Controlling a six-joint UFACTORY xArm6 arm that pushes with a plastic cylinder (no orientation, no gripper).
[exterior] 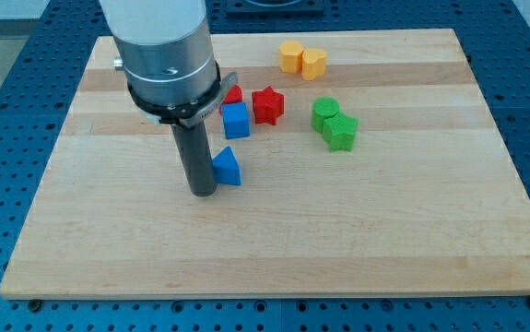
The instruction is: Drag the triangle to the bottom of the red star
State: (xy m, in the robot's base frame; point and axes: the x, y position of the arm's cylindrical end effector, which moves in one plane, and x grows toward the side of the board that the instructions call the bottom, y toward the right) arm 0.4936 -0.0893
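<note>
The wooden desk (412, 240) is seen filling most of the view, with all blocks gathered in its far half. The arm's rod is lowered at centre-left; my tip (202, 194) is placed right against the left face of the blue triangle (229, 167), touching or all but touching. No fingers are fitted on this rig, so no open or closed state can be given; only the bare rod end is used.

Key relation: the blue triangle is found just right of my tip, and the red star (267, 104) lies farther away and to the right of the triangle. The spot below the star, on its near side, is therefore reached by a push at least as much away from the camera as rightward. With the tip on the triangle's left side, the rightward part is judged to be well set up; the tip may need to be shifted toward the triangle's near-left corner for the far component.

A blue cube (235, 120) is set just left of the star, with another red block (233, 95) partly hidden behind it by the arm. These are to be avoided. Two green blocks (335, 123) are seen right of the star, and two orange blocks (302, 59) at the far edge, both well apart from the path.
</note>
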